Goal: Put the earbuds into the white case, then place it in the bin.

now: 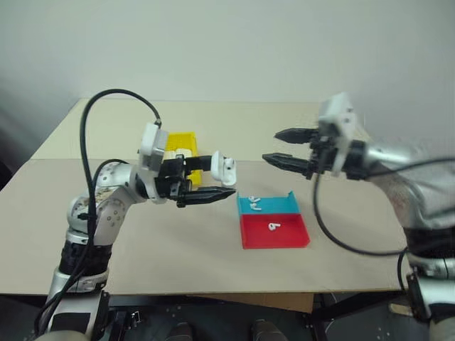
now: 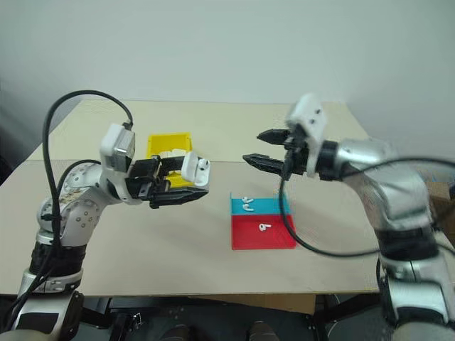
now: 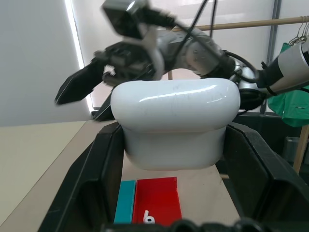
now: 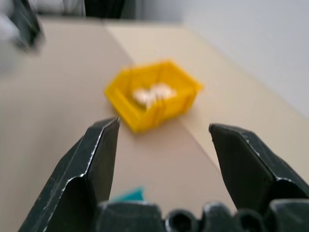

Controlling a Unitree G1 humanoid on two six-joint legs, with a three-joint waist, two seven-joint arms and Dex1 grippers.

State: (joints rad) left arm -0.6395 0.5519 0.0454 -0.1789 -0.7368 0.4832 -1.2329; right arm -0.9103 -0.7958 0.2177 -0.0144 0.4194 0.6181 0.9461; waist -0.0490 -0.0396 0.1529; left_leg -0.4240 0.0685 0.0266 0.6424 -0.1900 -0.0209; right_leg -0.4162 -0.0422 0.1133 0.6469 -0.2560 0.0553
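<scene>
1. Left two-finger black gripper clamped on the small glossy white pebble-shaped plastic case, held up in the air over the beige tabletop, just in front of the bright yellow low-walled plastic bin. Looks closed in the left wrist view, so could easily end up binned with nothing inside.
2. Right black gripper spread wide and empty, hanging above the table near the case. Could knock the case sideways out of that pinch if brought in too fast.
3. Tiny glossy white earbuds lying in the shallow red-and-teal plastic tray, two on teal, one on red. Slippery little things, likely to squirt out or flip when pinched.
4. Yellow bin already holding other white cases; easy to mix up.
</scene>
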